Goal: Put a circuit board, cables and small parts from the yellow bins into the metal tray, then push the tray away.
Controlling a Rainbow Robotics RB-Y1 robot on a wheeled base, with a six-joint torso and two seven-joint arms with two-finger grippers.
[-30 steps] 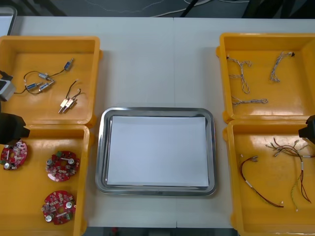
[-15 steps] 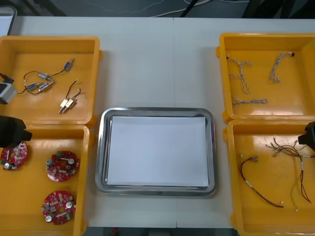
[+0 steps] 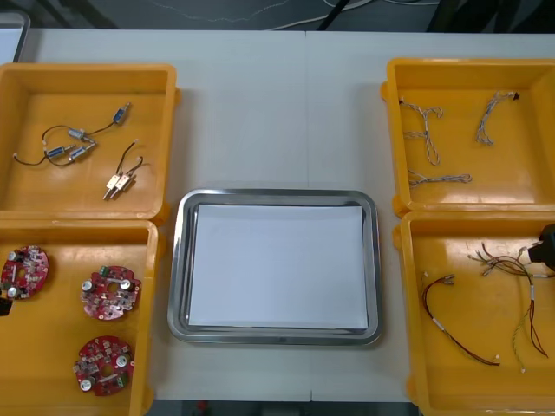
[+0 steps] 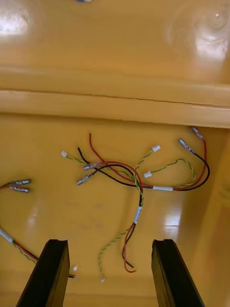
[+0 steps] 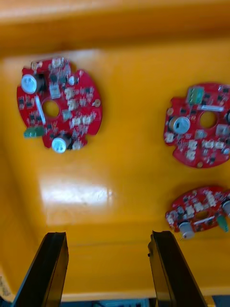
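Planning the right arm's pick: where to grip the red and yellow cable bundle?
On the cable bundle, likely the white-sleeved stretch where strands join, ahead of the open right end effector. Come straight down: it lies flat in the yellow bin. Left end effector hangs over circuit boards.

Two circuit boards (image 5: pixel 199 125) beyond the left hand (image 5: pixel 108 235) are cropped; a cable (image 4: pixel 18 183) near the right hand (image 4: pixel 111 242) too.

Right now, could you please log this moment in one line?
left gripper open over circuit boards | right gripper open over cables | metal tray unloaded
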